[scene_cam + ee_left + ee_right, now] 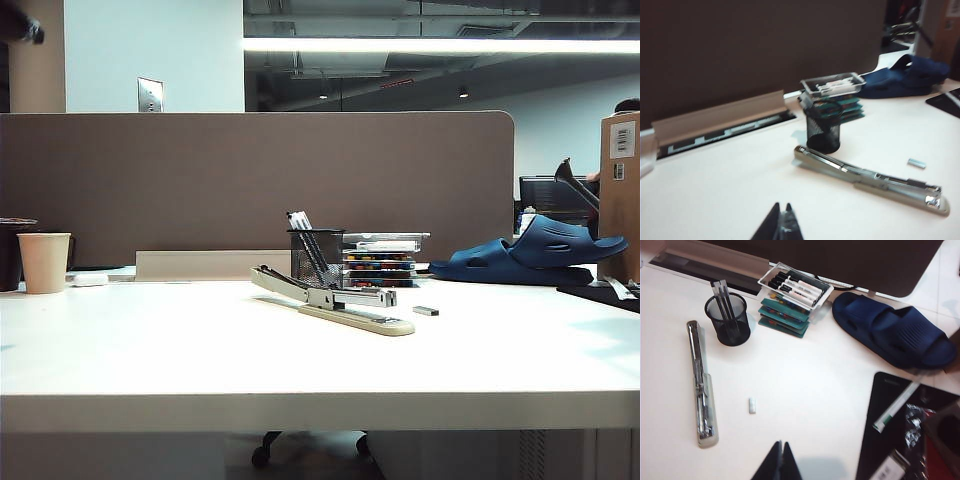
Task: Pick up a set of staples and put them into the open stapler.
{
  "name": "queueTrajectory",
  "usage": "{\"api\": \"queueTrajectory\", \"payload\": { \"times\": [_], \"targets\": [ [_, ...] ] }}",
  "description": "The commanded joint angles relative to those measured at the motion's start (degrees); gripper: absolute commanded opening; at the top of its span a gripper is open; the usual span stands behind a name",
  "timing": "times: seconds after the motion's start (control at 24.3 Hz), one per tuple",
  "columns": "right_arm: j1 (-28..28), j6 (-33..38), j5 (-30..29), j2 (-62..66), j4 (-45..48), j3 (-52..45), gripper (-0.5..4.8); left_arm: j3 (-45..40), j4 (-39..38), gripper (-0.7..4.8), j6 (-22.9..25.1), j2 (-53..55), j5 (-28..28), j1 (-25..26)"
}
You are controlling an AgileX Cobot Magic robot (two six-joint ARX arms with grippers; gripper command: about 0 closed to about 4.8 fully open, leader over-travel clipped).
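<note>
Lying open on the white table (150, 350): the stapler (335, 303), long and slim, beige-grey, its silver metal magazine raised off the flat beige base and angled up toward the back. Just beside its front end, apart from it and flat on the table: the set of staples (425, 311), a tiny silvery-grey rectangular bar, far shorter than the stapler. Directly behind the stapler: a black mesh pen cup (316, 257) holding pens, next to a stack of green trays (783, 315) topped by a clear tray of markers (796, 286). Farther right, against the brown partition (250, 180): a dark blue slipper (535, 253). At far left: a pale paper cup (44, 262). Hovering high above the table at far left: left claw (782, 222), tips pressed together, empty. Higher over the table, looking down on staples and stapler: right claw (780, 460), fully closed, likewise empty.
</note>
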Motion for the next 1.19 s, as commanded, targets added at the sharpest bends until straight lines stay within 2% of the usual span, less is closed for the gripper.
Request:
{"api": "queueTrajectory", "payload": {
  "times": [0.04, 0.29, 0.45, 0.58, 0.78, 1.03, 1.19],
  "targets": [
    [-0.81, 1.44, 0.5, -4.24, 2.54, -3.56, -0.09, 0.42, 1.33, -0.05, -0.31, -1.88, -2.78, -1.14],
    [-0.81, 1.81, 0.72, -14.51, 3.02, -10.43, -0.09, 0.39, 0.87, -0.05, -1.42, -10.14, -9.07, -1.09],
    [-0.81, 2.93, 1.68, -21.46, 5.25, -16.09, -0.09, 0.35, -0.83, -0.05, -3.67, -15.3, -9.01, -1.11],
    [-0.81, 4.61, 3.32, -29.2, 8.33, -23.28, -0.09, 0.35, -3.48, -0.05, -3.72, -19.12, -9.92, -1.11],
    [-0.85, 7.39, 8.55, -41.05, 14.43, -36.37, -0.09, 0.24, -7.28, -0.05, -3.65, -22.84, -15.93, -1.11],
    [-0.83, 7.69, 8.85, -55.58, 22.75, -53.33, -0.09, -0.96, -8.46, -0.05, -3.74, -26.49, -19.41, -1.11],
    [-0.81, 10.21, 8.87, -62.69, 24.52, -60.17, -0.09, -3.17, -11.19, -0.05, -3.93, -32.06, -20.39, -1.11]
  ]
}}
